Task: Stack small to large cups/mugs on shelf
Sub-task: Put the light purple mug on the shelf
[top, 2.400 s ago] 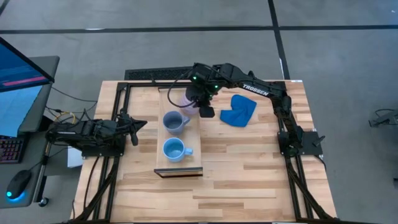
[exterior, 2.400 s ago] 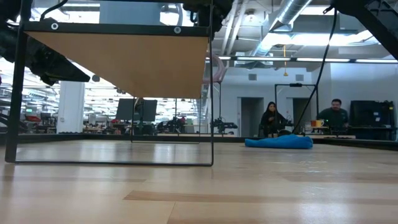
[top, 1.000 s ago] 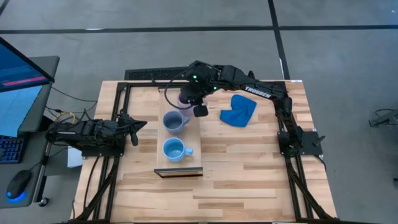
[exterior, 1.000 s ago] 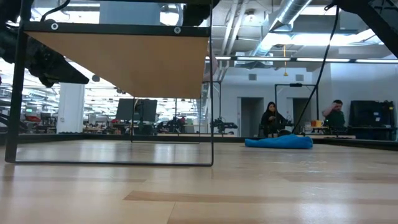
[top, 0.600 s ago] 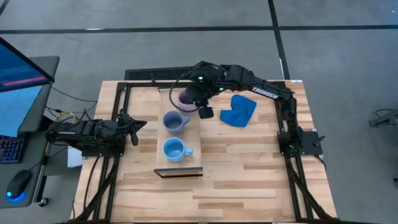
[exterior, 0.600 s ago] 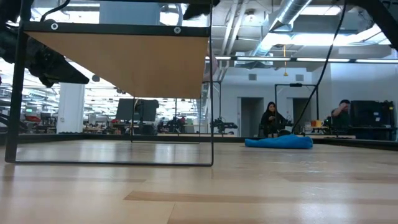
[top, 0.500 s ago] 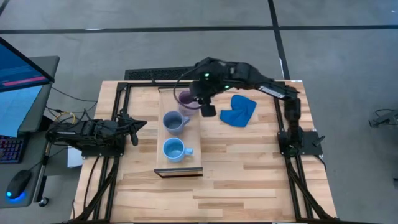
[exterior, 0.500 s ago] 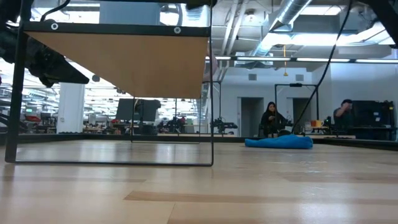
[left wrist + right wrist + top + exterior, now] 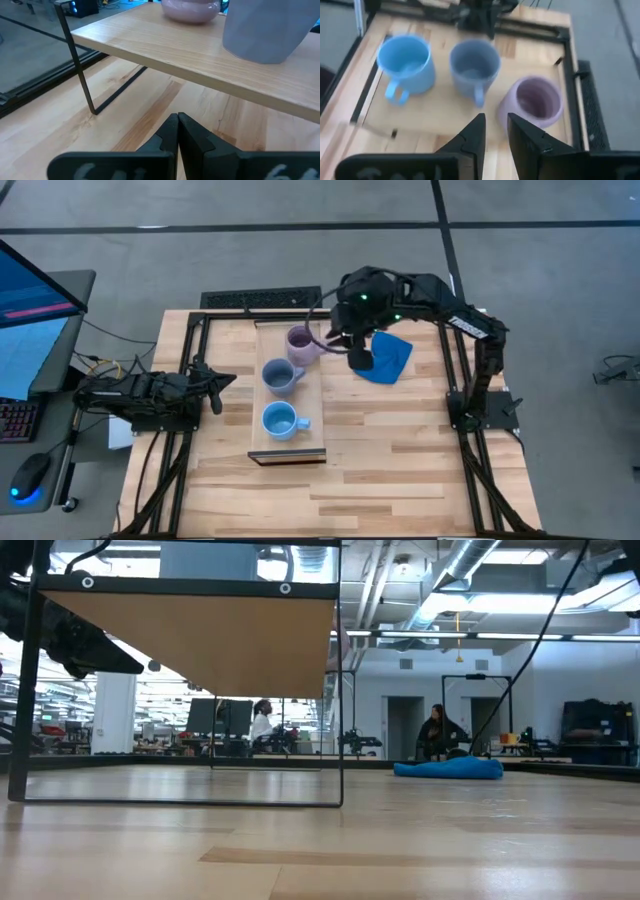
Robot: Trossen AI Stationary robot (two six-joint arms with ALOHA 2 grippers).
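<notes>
Right gripper point(image 9: 494, 131): fingers slightly apart, empty, raised well above the shelf point(image 9: 312, 415) edge. Lilac mug point(image 9: 300, 342) nearest, just ahead; slate mug point(image 9: 279, 375) and sky-blue mug point(image 9: 279, 420) beyond, in a row along shelf's length. Left gripper point(image 9: 177, 131): closed, empty, parked beside shelf.

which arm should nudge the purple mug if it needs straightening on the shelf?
Right. Its pincer is open above and beside the lilac mug on the shelf. The left pincer, shut, is parked at the table's left edge.
</notes>
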